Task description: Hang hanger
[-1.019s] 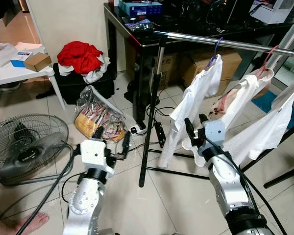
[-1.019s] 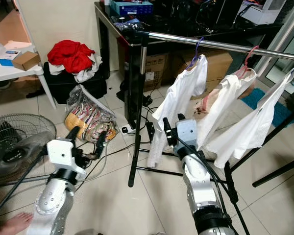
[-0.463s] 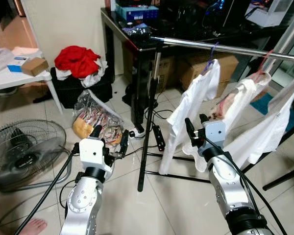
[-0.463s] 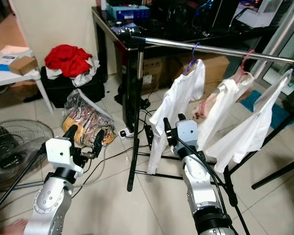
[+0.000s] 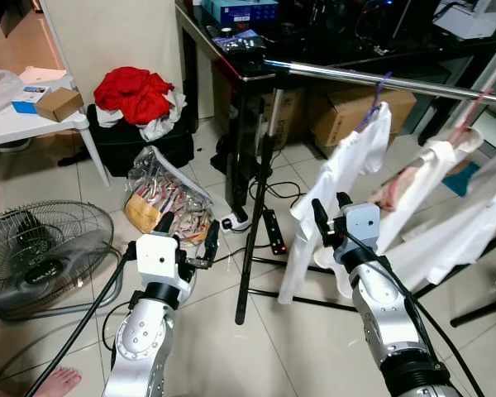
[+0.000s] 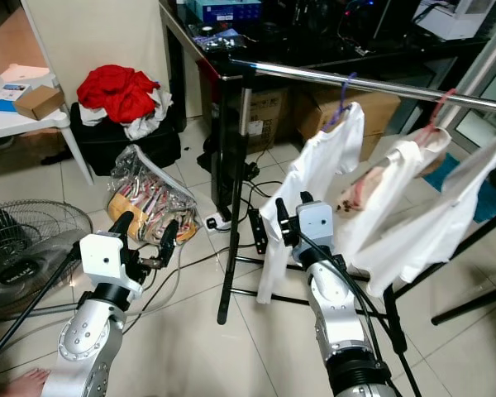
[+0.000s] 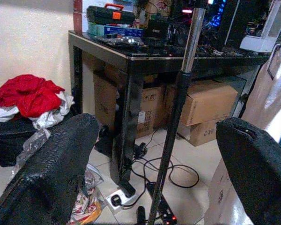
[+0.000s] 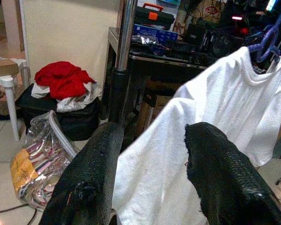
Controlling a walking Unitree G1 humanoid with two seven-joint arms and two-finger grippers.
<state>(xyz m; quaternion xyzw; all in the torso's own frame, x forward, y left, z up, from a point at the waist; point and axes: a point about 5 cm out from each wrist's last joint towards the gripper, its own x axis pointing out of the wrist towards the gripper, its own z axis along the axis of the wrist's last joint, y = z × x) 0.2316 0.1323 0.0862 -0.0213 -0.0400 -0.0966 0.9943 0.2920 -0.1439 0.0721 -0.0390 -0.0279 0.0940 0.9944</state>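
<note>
Purple plastic hanger with a white cotton shirt already up on the shiny steel rail. Right end effector just beside the shirt, fingers spread, holding nothing; left end effector likewise, low. Best to back out slow, avoid snagging fabric.

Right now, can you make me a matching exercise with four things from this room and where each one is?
Things:
1. red cloth
2. cardboard box
3. fan
4. purple hanger

Places:
A. on the metal rail, carrying a white shirt
B. on the floor, beside the left pincer
C. on the white table
D. piled on the black bag

Pairs: 1-D, 2-C, 3-B, 4-A
</note>
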